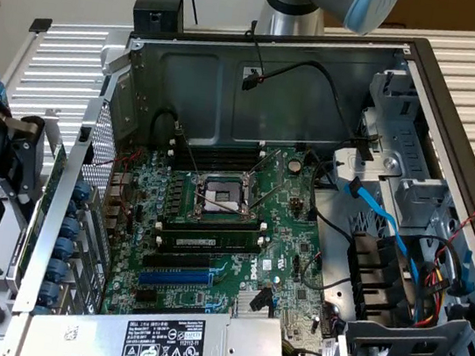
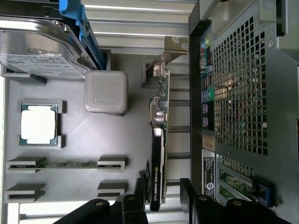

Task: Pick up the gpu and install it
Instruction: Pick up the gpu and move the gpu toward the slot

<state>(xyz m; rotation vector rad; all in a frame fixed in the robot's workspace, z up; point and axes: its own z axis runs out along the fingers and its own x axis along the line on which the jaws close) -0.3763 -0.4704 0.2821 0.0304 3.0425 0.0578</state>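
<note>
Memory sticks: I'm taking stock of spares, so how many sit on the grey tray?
1. The memory stick stands on edge beside the processor; the gripper covers part of the tray and may hide others.

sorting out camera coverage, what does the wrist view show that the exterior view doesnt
Wrist view: a hard drive and a grey block in the grey tray, and how the open gripper straddles the gpu at its end. Exterior view: the motherboard inside, its processor socket, the power supply. Both: the computer case, the loose processor chip, the memory stick in the grey tray, the gpu standing on edge beside the case.
</note>
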